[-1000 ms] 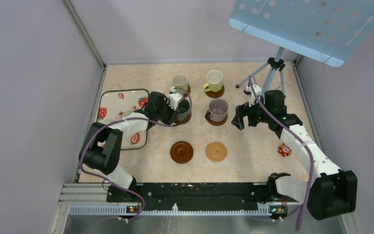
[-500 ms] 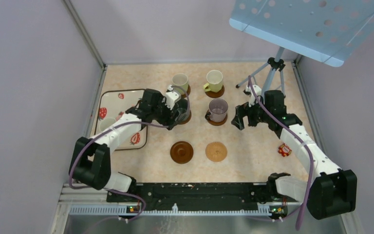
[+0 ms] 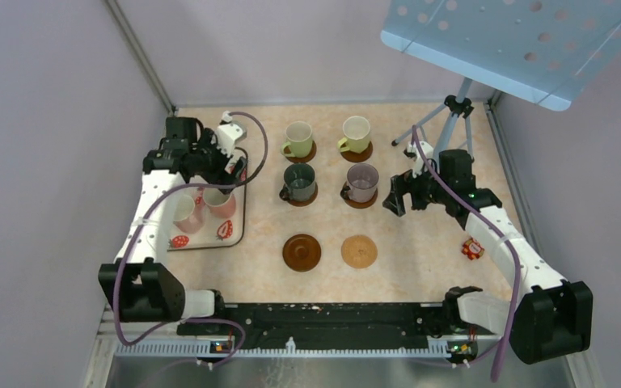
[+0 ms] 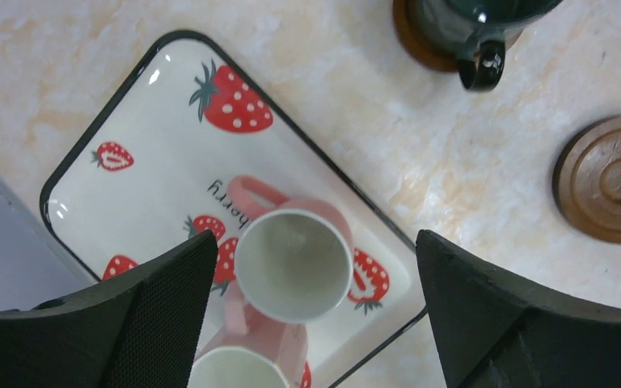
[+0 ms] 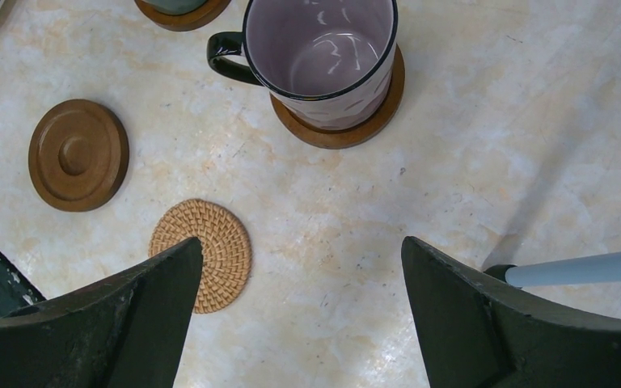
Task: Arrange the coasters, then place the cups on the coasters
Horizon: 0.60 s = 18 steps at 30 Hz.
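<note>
Black and white, the left arm reaches far to the back left. The left gripper hangs over the strawberry tray, fingers spread wide, grasping nothing. The right arm stretches forward, and the right gripper stands released just beside the mauve cup. I count six cups: two pink cups on the tray, then two light green cups, one dark green-grey cup and the mauve one, each on a coaster. Coasters are six: four under cups, with a dark brown coaster and a tan coaster bare.

Two cups stand in the tray, left of four on coasters.
</note>
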Each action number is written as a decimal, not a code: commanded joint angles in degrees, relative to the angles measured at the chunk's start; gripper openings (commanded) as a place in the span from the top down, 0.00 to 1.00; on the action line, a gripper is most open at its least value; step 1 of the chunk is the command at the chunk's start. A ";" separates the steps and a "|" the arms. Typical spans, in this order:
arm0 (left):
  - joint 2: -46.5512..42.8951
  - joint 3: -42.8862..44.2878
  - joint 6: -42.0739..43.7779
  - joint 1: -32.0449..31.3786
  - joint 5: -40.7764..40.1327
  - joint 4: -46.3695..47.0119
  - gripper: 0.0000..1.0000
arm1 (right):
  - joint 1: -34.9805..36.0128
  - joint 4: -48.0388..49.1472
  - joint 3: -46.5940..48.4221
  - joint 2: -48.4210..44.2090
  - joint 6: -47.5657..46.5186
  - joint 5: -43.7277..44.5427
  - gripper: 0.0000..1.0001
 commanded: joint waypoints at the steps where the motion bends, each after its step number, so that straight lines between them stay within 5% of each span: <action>1: 2.03 4.17 12.26 5.02 3.16 -13.48 0.04 | -0.54 0.93 0.10 -0.50 -0.97 -1.53 0.08; 7: 5.82 8.13 30.36 11.49 3.47 -23.14 0.01 | -0.53 0.74 0.04 -0.31 -1.12 -1.88 0.08; 18: 8.58 3.43 44.93 12.68 -3.88 -18.60 0.01 | -0.57 0.06 0.24 -0.11 -1.54 -2.42 0.09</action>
